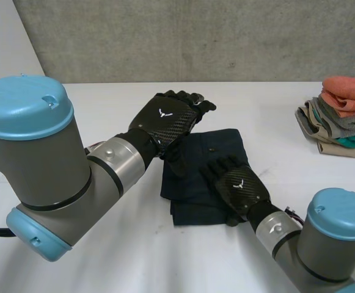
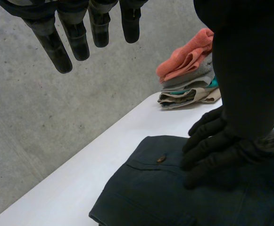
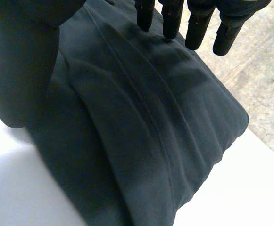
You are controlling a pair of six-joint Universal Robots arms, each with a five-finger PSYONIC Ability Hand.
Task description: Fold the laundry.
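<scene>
Hovering just above the near right part of a folded dark navy garment [image 1: 192,190] is the right hand [image 1: 239,184]. Right wrist view: its fingers [image 3: 171,21] are straight and spread, their tips in the air above the cloth, nothing curled round or pinched. The thumb sits alongside the fabric, and I cannot tell whether it touches.

The garment lies on the white table [image 1: 134,256] at about mid-table, between the two arms. It is folded to a rough rectangle with long creases running along it. A small button [image 2: 161,159] shows on a flap near its far edge, just beside the right hand's fingertips.

Left hand [image 1: 168,119]: over the garment's far left corner, back of the hand upward. Left wrist view: fingers [image 2: 75,38] straight, slightly apart, hanging in the air with nothing in them. The thumb is clear of the cloth.

Far right of the table, well apart from the garment: a stack of folded clothes [image 1: 342,116], tan at the bottom, then teal and grey, orange on top.

Behind the table: a grey concrete wall [image 1: 195,36].
</scene>
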